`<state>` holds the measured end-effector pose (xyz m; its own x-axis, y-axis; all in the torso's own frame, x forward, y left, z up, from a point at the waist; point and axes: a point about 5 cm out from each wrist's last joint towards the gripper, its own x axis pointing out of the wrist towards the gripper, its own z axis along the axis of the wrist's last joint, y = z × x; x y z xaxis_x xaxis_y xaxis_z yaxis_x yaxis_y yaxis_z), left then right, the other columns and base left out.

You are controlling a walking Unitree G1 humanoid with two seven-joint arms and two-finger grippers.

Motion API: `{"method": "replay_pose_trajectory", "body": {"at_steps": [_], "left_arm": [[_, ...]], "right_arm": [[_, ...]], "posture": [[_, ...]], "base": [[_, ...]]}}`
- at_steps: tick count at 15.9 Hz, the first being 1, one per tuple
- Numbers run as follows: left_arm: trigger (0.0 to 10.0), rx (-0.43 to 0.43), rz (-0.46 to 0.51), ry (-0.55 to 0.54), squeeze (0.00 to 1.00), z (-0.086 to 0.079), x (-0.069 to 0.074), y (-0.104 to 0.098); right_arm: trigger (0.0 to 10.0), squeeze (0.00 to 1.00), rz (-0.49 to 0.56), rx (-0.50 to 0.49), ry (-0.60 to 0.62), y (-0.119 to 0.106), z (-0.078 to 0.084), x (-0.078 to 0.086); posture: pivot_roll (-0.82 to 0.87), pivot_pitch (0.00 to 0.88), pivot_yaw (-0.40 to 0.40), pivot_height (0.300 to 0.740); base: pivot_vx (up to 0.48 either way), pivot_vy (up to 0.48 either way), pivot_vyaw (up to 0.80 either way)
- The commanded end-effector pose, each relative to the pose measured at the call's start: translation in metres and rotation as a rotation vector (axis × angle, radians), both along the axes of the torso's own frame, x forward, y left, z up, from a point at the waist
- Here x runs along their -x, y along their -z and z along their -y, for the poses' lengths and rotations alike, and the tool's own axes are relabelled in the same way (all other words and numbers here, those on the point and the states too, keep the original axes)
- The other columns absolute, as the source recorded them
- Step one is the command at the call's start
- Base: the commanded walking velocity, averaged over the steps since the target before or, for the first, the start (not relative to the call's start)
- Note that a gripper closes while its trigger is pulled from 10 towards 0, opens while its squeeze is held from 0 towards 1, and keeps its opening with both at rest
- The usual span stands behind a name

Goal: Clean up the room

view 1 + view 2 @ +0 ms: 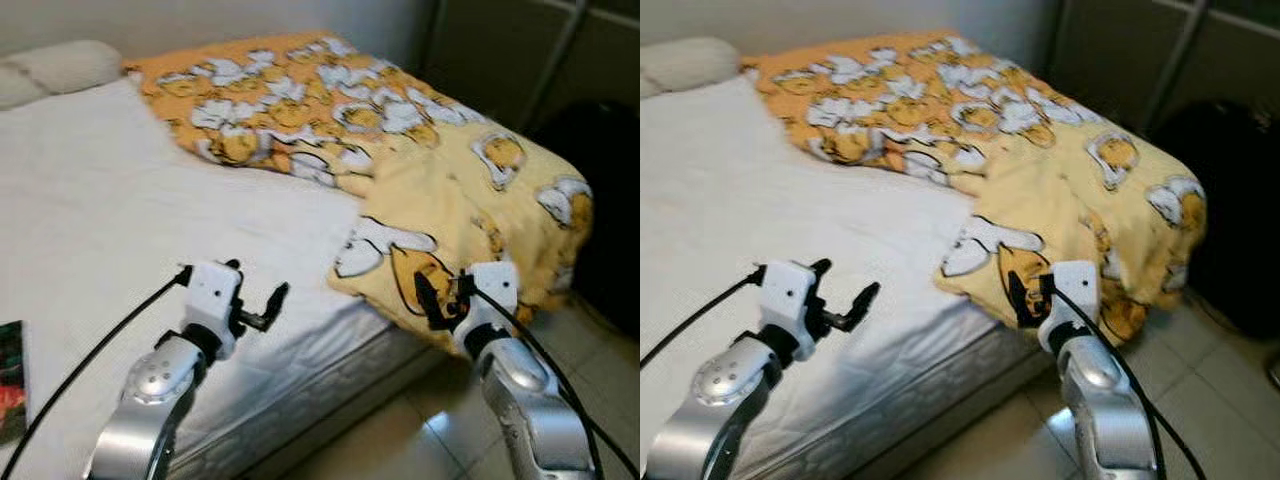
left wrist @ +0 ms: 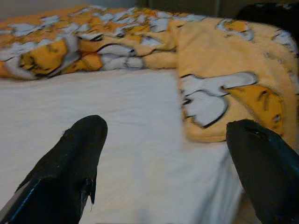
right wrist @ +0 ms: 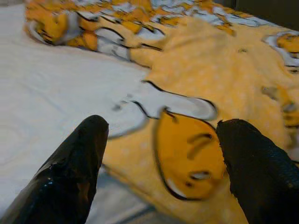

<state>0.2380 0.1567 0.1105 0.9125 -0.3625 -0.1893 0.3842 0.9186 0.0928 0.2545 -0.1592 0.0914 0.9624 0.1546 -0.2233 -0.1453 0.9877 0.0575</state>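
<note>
Bed [image 1: 90,200]: white sheet, taking up most of the view from 9 to 12 o'clock.
Blanket [image 1: 440,170]: yellow-orange cartoon print, bunched from 12 to 3 o'clock, its near corner hanging over the bed's edge.
Pillow [image 1: 60,65]: white, at 11 o'clock by the wall.
Floor [image 1: 400,440]: pale tiles at 5 o'clock.
Book [image 1: 12,380]: dark cover, on the sheet at 8 o'clock.
Left gripper [image 1: 262,305]: fingers apart, empty, over the bare sheet.
Right gripper [image 3: 159,154]: fingers apart, empty, at the blanket's hanging corner.
</note>
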Motion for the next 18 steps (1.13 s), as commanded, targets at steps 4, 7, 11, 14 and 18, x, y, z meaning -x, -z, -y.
{"method": "replay_pose_trajectory", "body": {"at_steps": [4, 7, 11, 14, 18], "left_arm": [[10.0, -0.004, 0.007, 0.011, 0.00, 0.001, -0.001, -0.002], [10.0, 0.006, 0.007, 0.017, 0.00, 0.002, -0.001, -0.004], [10.0, -0.046, 0.005, 0.111, 0.00, 0.010, -0.003, -0.005], [10.0, -0.056, 0.000, 0.196, 0.00, 0.014, 0.001, -0.012], [10.0, -0.081, -0.033, 0.321, 0.00, 0.022, 0.012, -0.016]], "right_arm": [[10.0, 0.00, 0.010, 0.012, -0.019, -0.002, -0.004, -0.001], [10.0, 0.00, -0.005, 0.048, -0.011, 0.000, -0.003, -0.003], [10.0, 1.00, -0.071, 0.139, -0.068, 0.011, -0.009, -0.029], [10.0, 1.00, -0.110, 0.166, -0.114, 0.024, -0.015, -0.054], [10.0, 1.00, -0.167, 0.287, -0.201, 0.032, -0.017, -0.082]], "posture": [[0.02, 0.000, -0.013, 0.740], [0.02, 0.000, -0.003, 0.740], [0.02, 0.000, 0.010, 0.740], [0.05, 0.000, 0.021, 0.740], [0.07, 0.013, 0.040, 0.740]], "base": [[0.273, 0.000, 0.00], [0.087, 0.000, 0.00], [0.000, 0.000, 0.00], [0.000, 0.000, 0.00], [0.000, 0.000, 0.00]]}}
